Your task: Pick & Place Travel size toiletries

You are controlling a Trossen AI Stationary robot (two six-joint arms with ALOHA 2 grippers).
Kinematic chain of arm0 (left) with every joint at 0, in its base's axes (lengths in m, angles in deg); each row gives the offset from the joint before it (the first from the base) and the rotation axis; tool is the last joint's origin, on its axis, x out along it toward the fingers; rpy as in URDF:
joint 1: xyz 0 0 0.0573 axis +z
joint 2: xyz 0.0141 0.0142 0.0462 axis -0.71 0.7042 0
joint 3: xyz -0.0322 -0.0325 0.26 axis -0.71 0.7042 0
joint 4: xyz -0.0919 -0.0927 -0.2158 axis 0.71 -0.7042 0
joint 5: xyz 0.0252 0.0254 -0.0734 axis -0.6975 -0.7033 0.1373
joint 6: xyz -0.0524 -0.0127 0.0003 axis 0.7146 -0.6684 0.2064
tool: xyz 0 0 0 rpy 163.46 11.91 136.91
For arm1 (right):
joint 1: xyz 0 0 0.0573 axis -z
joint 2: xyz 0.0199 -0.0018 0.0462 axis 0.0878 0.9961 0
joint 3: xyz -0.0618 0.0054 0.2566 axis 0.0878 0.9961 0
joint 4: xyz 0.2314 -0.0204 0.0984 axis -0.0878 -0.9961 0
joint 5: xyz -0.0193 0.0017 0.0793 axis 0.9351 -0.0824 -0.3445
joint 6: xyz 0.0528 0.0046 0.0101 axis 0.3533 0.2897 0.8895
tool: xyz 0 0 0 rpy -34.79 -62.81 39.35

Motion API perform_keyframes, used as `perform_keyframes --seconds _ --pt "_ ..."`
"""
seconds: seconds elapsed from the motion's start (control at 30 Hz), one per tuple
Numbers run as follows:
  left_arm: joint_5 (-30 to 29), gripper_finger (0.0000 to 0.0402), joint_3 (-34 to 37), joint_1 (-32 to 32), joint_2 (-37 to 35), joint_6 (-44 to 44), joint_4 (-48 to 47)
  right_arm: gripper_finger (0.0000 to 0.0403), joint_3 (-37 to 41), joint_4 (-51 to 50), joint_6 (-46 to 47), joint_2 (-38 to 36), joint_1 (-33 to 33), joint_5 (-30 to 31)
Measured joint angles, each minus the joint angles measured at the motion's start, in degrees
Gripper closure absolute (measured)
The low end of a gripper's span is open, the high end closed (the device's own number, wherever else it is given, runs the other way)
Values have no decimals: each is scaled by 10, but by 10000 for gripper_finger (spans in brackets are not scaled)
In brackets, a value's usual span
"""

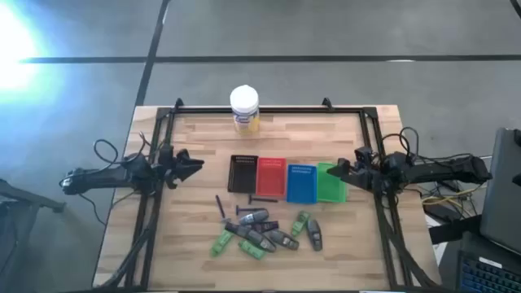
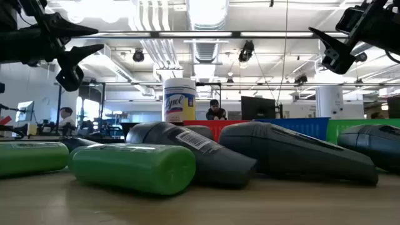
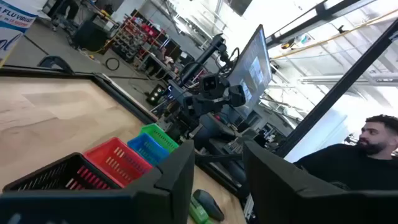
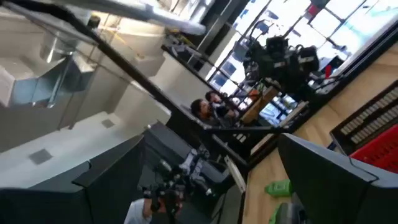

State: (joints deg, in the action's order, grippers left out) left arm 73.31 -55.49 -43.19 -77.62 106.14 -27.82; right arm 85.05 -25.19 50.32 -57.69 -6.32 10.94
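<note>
The travel size toiletries [image 1: 262, 231] lie in a loose heap on the table's near middle: bright green tubes [image 2: 134, 167], grey mini bottles [image 2: 294, 150], dark packets and thin dark sticks. My left gripper [image 1: 192, 165] hovers open above the table's left side, pointing toward the trays; it also shows in the low view [image 2: 84, 47] and its own wrist view [image 3: 217, 186]. My right gripper [image 1: 336, 170] hovers open at the green tray's [image 1: 330, 183] right edge, and it too is seen in the low view [image 2: 331, 47] and its wrist view [image 4: 217, 180]. Neither touches anything.
Four trays stand in a row at mid-table: black [image 1: 242, 173], red [image 1: 271, 177], blue [image 1: 301, 182], green. A white-capped yellow jar [image 1: 244, 110] stands at the far edge. A black frame [image 1: 269, 108] borders the table. People [image 4: 205, 107] sit in the room beyond.
</note>
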Motion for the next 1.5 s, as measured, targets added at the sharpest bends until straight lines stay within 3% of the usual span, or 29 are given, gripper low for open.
perform_keyframes --seconds 0.37,0.87,1.1,1.27,1.5 --pt "0 259 0 0 0 0 0 39 0 2 -29 -38 0 -14" --pt "1 259 0 0 0 2 0 39 0 14 43 -44 0 -14" --pt "1 259 0 0 0 2 0 39 0 53 104 -44 0 51" --pt "1 259 0 0 0 2 -1 39 0 74 86 -44 0 58" --pt "1 259 0 0 0 2 -1 39 0 69 129 -27 0 60"
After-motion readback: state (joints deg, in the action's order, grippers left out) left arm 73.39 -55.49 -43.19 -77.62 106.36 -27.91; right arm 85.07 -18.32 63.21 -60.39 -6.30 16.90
